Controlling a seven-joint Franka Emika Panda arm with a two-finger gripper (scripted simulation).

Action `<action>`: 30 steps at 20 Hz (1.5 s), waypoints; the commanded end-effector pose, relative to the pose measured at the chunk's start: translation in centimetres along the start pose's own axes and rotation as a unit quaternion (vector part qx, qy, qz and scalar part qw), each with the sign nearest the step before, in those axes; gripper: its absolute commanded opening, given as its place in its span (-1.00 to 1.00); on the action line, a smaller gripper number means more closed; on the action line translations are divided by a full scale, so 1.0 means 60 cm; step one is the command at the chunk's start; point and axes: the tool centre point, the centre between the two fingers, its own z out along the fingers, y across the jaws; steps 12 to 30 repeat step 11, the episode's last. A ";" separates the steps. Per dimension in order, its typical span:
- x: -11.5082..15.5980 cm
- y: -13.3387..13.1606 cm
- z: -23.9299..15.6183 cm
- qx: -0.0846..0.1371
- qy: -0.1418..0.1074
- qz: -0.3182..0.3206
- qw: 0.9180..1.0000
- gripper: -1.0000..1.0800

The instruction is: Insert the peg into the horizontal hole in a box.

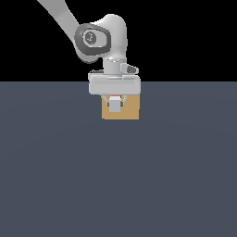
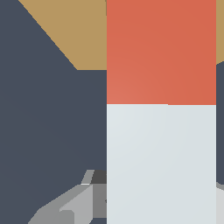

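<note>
Exterior view, centre-upper frame: gripper is clamping the peg, jaws closed on its white-grey end. Red end is hiding behind it. Box is sitting directly behind, partly covered; hole not discernible.

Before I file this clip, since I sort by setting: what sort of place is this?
Likely a simulated test scene, not a real room: a flat grey floor under black emptiness, with only a robot arm, a tan box and a peg.
</note>
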 end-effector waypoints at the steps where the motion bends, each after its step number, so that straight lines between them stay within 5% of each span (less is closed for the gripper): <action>1: 0.038 0.001 -0.005 -0.002 0.001 -0.001 1.000 -1.00; 9: 0.099 0.003 -0.006 -0.003 0.001 -0.001 1.000 -1.00; 30: 0.101 0.004 -0.006 -0.003 0.001 -0.001 1.000 -1.00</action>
